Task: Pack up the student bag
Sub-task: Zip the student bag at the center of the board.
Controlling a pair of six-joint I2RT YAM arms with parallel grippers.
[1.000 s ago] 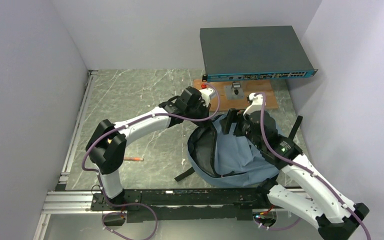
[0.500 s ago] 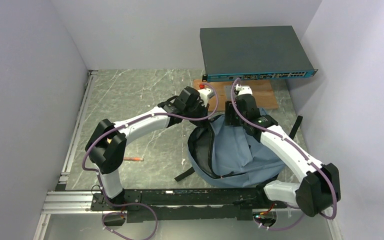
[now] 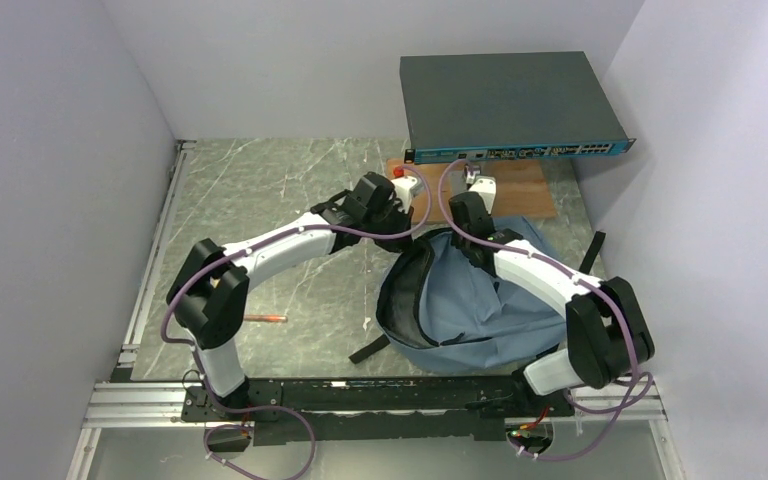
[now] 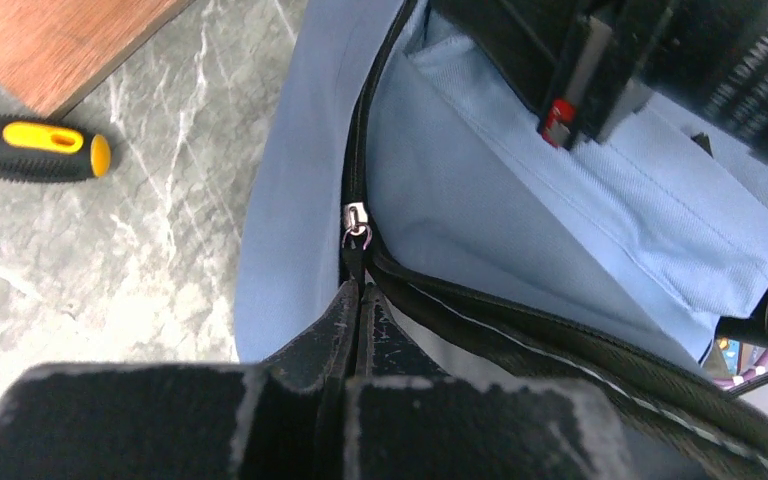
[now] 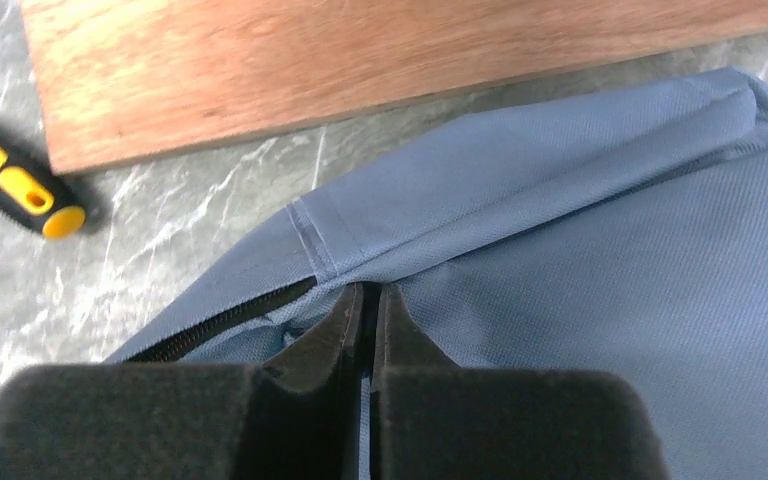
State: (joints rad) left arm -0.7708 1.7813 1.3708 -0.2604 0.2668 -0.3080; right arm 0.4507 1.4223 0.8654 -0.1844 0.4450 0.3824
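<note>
The student bag [image 3: 480,305] lies on the table between my arms, blue-grey, its black-trimmed mouth gaping to the left. My left gripper [image 3: 408,230] is shut on the zipper's pull tab at the bag's far rim. In the left wrist view the closed fingertips [image 4: 360,292] pinch the black pull tab hanging from the silver zipper slider [image 4: 357,220]. My right gripper [image 3: 460,228] sits beside it on the same far rim. Its jaws [image 5: 370,292] are shut on a fold of the bag's fabric [image 5: 600,250] by the zipper's end.
A wooden board [image 3: 520,188] lies just beyond the bag, under a dark grey flat box [image 3: 505,100] with a port row. A yellow-and-black tool handle [image 5: 20,185] rests on the marble by the board. An orange pen [image 3: 265,318] lies at the near left.
My right arm came down onto the bag's far rim and its jaws closed on the fabric. The left gripper kept its hold and barely shifted.
</note>
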